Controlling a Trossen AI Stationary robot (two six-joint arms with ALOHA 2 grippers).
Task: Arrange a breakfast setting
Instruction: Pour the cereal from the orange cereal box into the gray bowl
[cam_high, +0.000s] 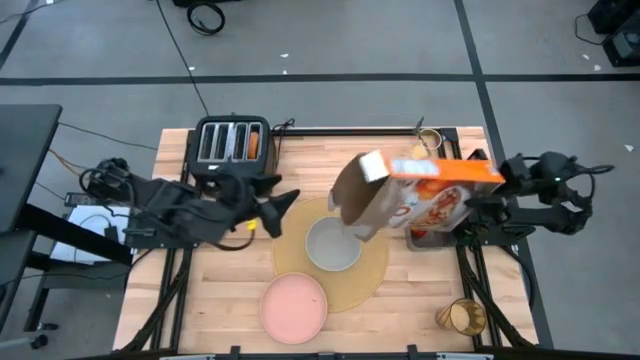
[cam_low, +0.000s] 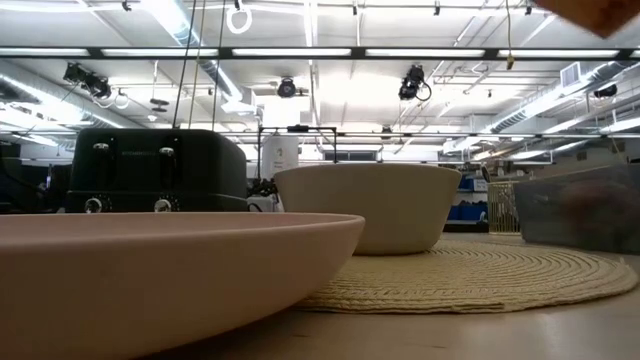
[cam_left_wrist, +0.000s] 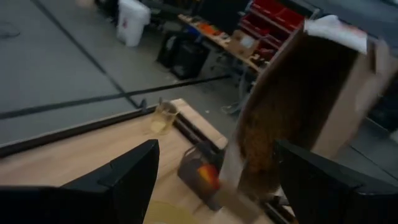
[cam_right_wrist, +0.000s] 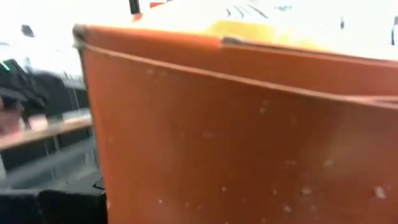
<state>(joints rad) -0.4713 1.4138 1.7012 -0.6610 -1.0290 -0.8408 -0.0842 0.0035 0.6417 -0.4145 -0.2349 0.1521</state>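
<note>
High view puts the grey-green ceramic bowl (cam_high: 333, 246) on the large round woven tan placemat (cam_high: 372, 282) at mid-table, with the round pink plate (cam_high: 294, 306) overlapping the mat's near-left edge. An orange cardboard cereal box (cam_high: 425, 195) hangs tipped on its side above the bowl, its opened flaps (cam_high: 362, 190) turned down over it. The right end effector (cam_high: 478, 208) holds the box's right end. The amber glass tumbler (cam_high: 462, 317) stands at the near-right corner, well apart from the mat. The left end effector (cam_high: 275, 206) hovers just left of the mat with its fingers spread and nothing between them.

A black four-slot toaster (cam_high: 231, 141) sits at the far-left edge of the pale wooden plank table (cam_high: 220, 290), an orange-brown round showing in one slot. A small jar (cam_high: 429, 139) stands at the far edge.

Around the table lies grey floor crossed by dark lines, with cables trailing. The low view looks past plate and bowl into a hall with white ceiling light strips (cam_low: 430, 52) and shelving.
</note>
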